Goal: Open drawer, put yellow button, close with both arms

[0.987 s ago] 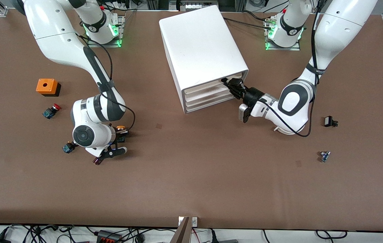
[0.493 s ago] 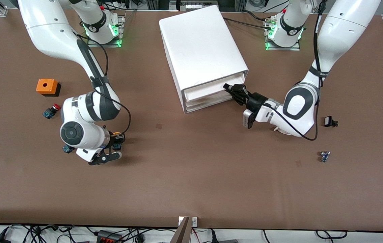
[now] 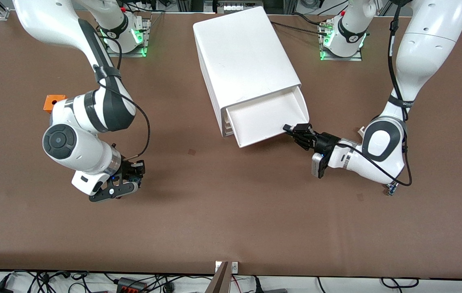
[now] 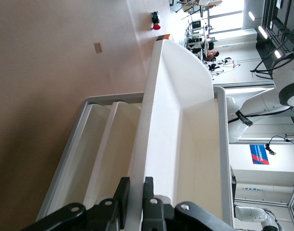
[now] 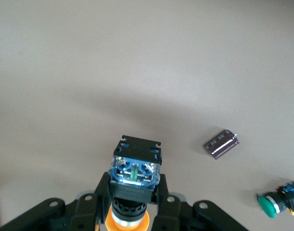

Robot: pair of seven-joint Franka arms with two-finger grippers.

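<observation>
The white cabinet (image 3: pixel 245 61) stands on the brown table (image 3: pixel 231 228); its drawer (image 3: pixel 267 118) is pulled out, its lip pinched by the left gripper (image 3: pixel 296 132). The right gripper (image 3: pixel 131 173), above the table, clasps the yellow button (image 5: pixel 132 192). An orange box (image 3: pixel 51 102), green switch (image 5: pixel 276 202) and capacitor (image 5: pixel 221 143) lie nearby.

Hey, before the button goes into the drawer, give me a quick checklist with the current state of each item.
1. Drawer pulled out of the cabinet: ok.
2. Left gripper shut on the drawer's front lip: ok.
3. Yellow button held in the right gripper: ok.
4. Button lifted off the table: ok.
5. Drawer inside bare: ok.
6. Button over the drawer: not ok, it is over the table toward the right arm's end.
</observation>
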